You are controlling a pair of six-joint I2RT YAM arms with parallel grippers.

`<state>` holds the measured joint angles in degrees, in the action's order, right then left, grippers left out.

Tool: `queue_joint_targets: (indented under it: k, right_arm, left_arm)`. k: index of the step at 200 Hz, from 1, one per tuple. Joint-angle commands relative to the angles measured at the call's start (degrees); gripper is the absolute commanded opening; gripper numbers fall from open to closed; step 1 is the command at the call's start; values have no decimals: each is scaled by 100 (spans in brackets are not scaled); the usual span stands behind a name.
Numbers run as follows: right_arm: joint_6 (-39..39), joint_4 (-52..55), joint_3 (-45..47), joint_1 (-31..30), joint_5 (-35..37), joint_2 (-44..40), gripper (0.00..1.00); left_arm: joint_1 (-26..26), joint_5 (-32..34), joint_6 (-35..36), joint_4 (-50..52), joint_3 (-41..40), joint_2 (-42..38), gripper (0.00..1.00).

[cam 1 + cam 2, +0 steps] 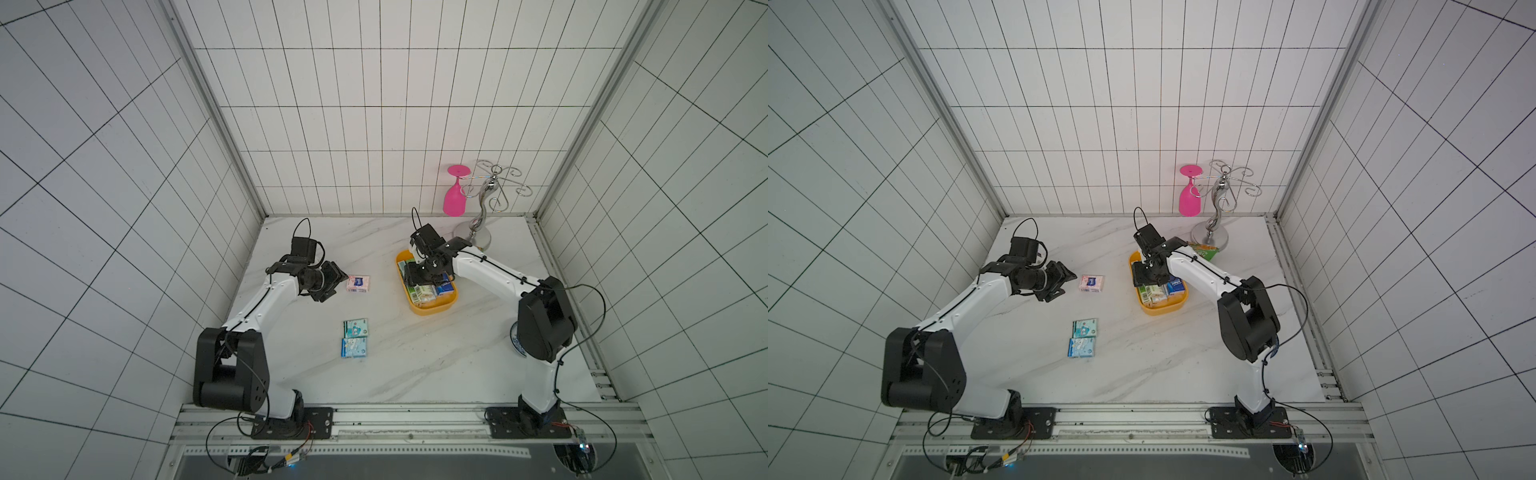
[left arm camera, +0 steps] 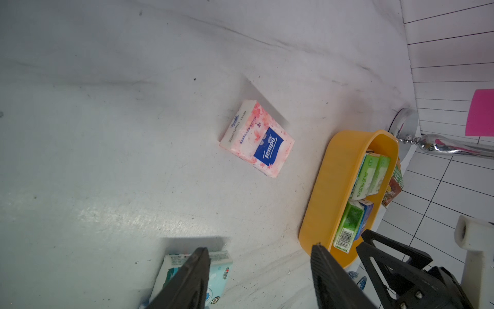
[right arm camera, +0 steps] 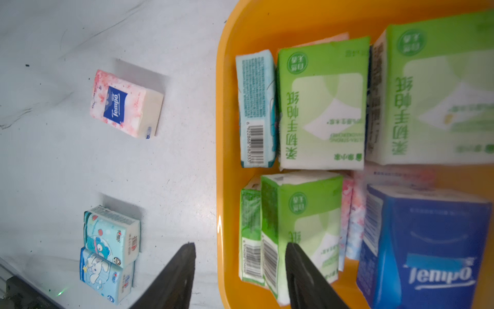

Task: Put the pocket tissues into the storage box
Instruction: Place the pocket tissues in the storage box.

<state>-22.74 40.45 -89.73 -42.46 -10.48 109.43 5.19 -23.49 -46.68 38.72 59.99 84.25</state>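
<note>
Both top views show the yellow-orange storage box (image 1: 428,309) near the back right of the marble table (image 1: 415,365), with green, blue and teal pocket tissues (image 3: 320,107) packed in it and the right gripper (image 3: 240,250) hovering over its left rim, jaws parted and empty. Left of it, the left gripper (image 2: 259,251) hangs open and empty just beside a pink Tempo packet (image 1: 358,284). 2 teal cartoon packets (image 1: 354,340) lie touching, nearer the front.

Glossy film-wrapped packets (image 3: 322,107) in smooth yellow plastic box (image 3: 227,187); matt marbled tabletop (image 2: 107,160); polished chrome rack (image 1: 482,208).
</note>
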Motion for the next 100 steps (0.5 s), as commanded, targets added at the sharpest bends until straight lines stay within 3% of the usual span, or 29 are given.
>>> queue_joint_targets:
  k: [1, 23, 62, 100]
  right_arm:
    - [-143, -282, 412, -99, -441, -127, 58]
    - [-222, -494, 502, -115, -691, -106, 59]
    - [-376, -257, 414, 35, -167, 197, 59]
    - [-454, -176, 457, 321, -111, 416, 59]
  left_arm:
    - [11, 124, 107, 81, 195, -110, 64]
    - [14, 112, 131, 124, 206, -109, 64]
    - [5, 151, 132, 157, 195, -161, 64]
    - [-1, 186, 169, 220, 233, -225, 64]
